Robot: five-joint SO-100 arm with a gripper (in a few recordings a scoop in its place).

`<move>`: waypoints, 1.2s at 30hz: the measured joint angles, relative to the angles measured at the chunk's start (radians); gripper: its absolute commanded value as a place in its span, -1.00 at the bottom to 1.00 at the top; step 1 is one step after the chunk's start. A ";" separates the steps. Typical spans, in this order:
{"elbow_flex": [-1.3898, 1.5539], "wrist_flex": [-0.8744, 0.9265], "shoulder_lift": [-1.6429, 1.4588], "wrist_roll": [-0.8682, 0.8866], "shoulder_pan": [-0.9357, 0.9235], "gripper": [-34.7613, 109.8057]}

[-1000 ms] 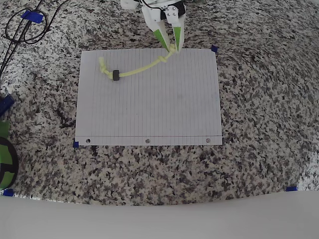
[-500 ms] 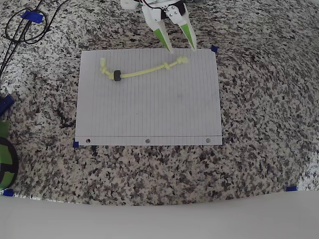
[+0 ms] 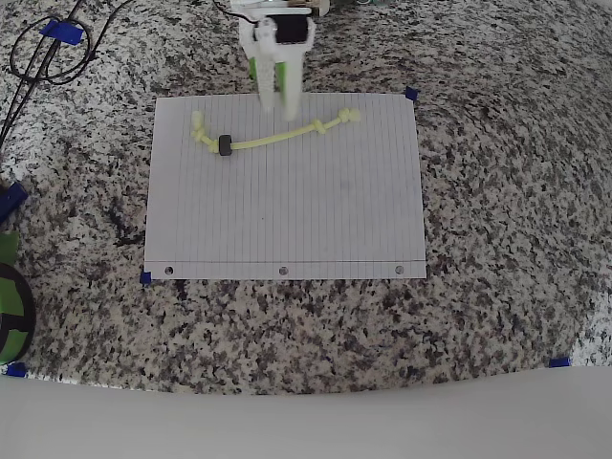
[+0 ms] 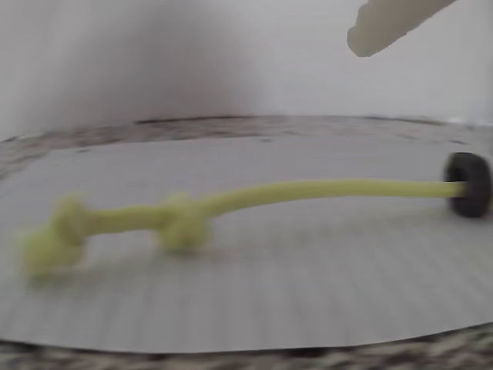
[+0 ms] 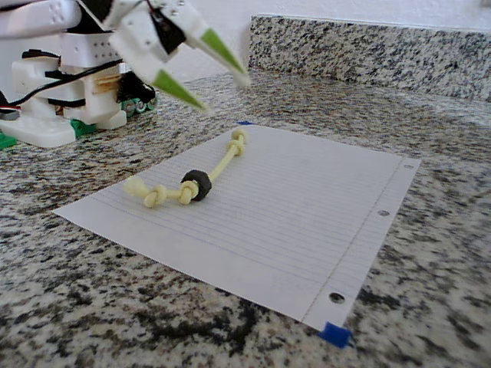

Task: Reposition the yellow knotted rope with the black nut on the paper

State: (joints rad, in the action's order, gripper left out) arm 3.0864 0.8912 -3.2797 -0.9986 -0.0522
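Your gripper (image 5: 205,73) has let go of the yellow knotted rope (image 3: 273,140) and swung away from it: 1 second ago its tips were pinched on the right-hand knot at the top edge of the paper (image 3: 287,220), half a second ago they had spread with the knot lying free between and below them, and now in the overhead view the arm sits at the top centre of the frame, blurred with motion, over the paper's upper edge and left of where it released. In the fixed view the 2 green-tipped fingers (image 5: 175,86) stand parted in the upper left of the frame, well above the sheet, with nothing between them. The rope lies flat along the upper part of the paper in the overhead view, running from a knot near the upper left to a knot right of top centre, and it has not shifted since the release. The black nut (image 3: 226,145) sits on the cord close to the left-hand knots (in the wrist view it shows at the right edge, with the cord trailing left to 2 blurred knots in the lower left). I read this as 1 placement finished, with the rope wholly on the sheet. If you want another reposition, you will probably need to come down again on a knot, since the cord is thin and lies tight to the paper.
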 measured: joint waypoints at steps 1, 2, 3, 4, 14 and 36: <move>-0.029 0.014 0.031 -0.037 -0.051 0.18; -0.057 0.025 0.066 -0.066 -0.081 0.18; -0.080 0.037 0.095 -0.104 -0.107 0.18; -0.103 0.046 0.126 -0.143 -0.143 0.18; -0.360 0.138 0.551 -0.276 -0.233 0.15; -0.617 0.011 1.108 -0.584 -0.360 0.09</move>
State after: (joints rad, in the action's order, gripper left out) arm 2.4697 0.9020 -2.1721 -1.5831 -0.4126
